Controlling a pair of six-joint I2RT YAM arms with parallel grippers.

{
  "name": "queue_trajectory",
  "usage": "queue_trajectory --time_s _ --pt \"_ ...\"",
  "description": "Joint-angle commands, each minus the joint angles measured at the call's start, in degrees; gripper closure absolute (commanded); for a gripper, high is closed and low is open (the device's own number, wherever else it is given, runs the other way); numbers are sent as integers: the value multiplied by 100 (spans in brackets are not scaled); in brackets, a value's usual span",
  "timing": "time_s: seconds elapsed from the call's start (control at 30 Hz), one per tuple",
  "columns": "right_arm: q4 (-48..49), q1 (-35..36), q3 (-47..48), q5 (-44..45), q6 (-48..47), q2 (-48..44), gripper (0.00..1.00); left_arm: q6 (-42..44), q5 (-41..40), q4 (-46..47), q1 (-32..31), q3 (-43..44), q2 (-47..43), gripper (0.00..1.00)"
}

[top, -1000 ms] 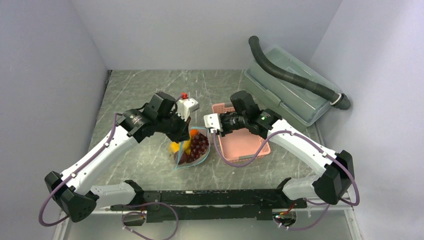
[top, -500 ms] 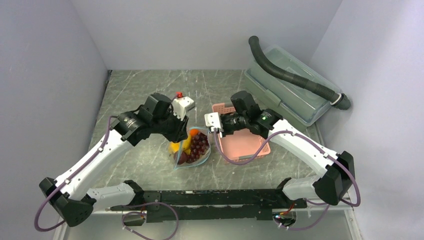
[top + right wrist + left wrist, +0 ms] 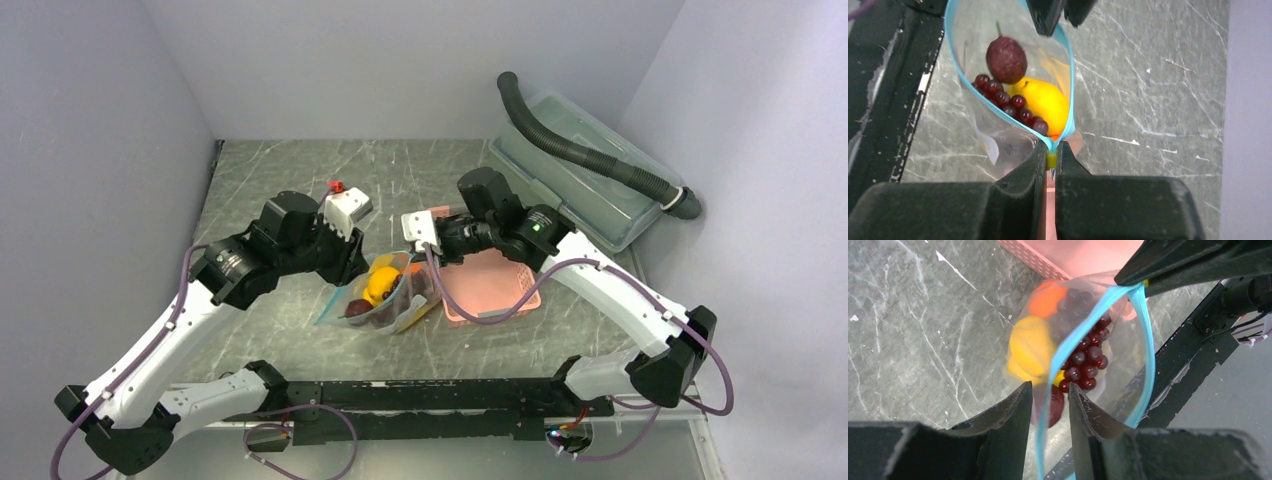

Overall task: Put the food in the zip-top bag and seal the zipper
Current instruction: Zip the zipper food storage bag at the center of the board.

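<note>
Checking edges: where is the bag (image 3: 400, 308) held? — Jo

Held mid-table between the two arms, mouth open, just beside the near-left corner of the pink basket (image 3: 495, 285). Contact with the basket cannot be told, nor whether the bag's bottom rests on the table (image 3: 270, 170). Food is seen inside: a yellow fruit (image 3: 1045, 100), a dark round fruit (image 3: 1006, 59), grapes (image 3: 1000, 96), an orange (image 3: 1045, 300). — Sam

Fingers? — Jo

Right gripper (image 3: 1051, 146): pinched tight on the end of the blue strip (image 3: 1071, 90), with a small yellow end piece (image 3: 1050, 161) caught between the tips. Left gripper (image 3: 1050, 387): a narrow gap is left between the fingers. One lip of the strip is run through it and the other lip is passed outside the fingers. That lip is not actually squeezed. — Sam

Room to move? — Jo

Bare table is seen to the left of the bag and toward the back wall. The right side is taken up by the basket, and past it by the clear box (image 3: 585, 205), set against the right wall with a black hose (image 3: 590, 155) laid across its lid. The near edge is closed off by the black rail (image 3: 420, 395), close to the bag's near side. The grippers are set facing each other across the open mouth. — Sam
</note>
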Motion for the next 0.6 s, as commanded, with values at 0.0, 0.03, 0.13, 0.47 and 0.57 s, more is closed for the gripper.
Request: queue_trajectory --time_s 0.0,0.03,0.13,0.47,0.57 --pt "-453 215 739 38 252 227 100 82 161 368 -26 119 -131 62" --pt "-578 267 826 59 252 293 100 103 228 429 -24 98 -174 62" --pt "-849 414 998 202 350 436 100 164 507 697 -22 -38 -387 61" --pt "-1425 632 1660 224 1062 887 100 111 970 1811 -26 -748 -1231 52" --pt "-1460 681 1791 179 1285 946 100 31 1044 1852 -26 -780 -1248 52"
